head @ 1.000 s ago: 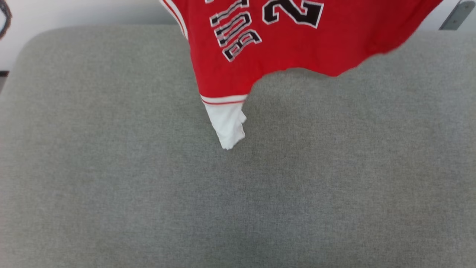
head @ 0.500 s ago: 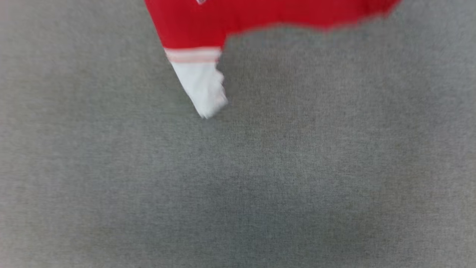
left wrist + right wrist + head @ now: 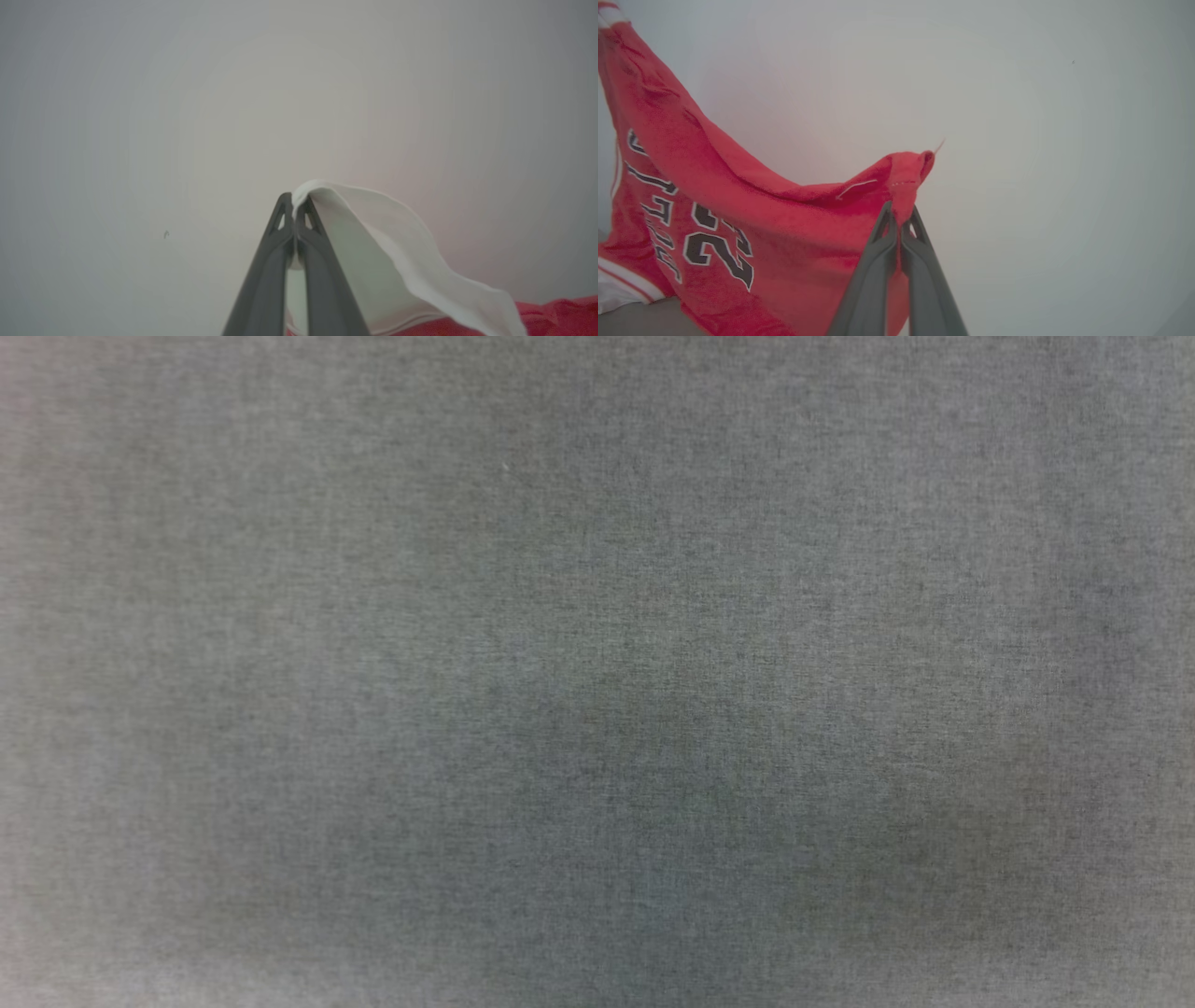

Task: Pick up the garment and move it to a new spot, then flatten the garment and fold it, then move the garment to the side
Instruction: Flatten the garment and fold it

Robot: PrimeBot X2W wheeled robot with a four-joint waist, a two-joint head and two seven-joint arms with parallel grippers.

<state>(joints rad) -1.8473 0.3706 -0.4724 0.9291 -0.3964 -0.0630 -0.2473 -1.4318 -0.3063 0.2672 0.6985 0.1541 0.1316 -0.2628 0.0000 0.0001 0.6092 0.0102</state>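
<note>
The garment [image 3: 738, 200] — pinched by left end effector [image 3: 294, 205], right end effector [image 3: 900, 214].

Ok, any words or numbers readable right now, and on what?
"23": black, white-edged number on the red shirt, right wrist view.
Block letters beside it: turned sideways, partly cut off by folds, not readable as a word.
White sleeve and grey fabric: no text.

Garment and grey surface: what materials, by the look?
Garment: soft matte knit, probably; the red body looks faintly fuzzy and hangs in loose folds, the white sleeve smoother and thinner. Grey surface: matte woven upholstery-type cloth, judging by its fine heathered weave; what lies beneath can't be told.
</note>
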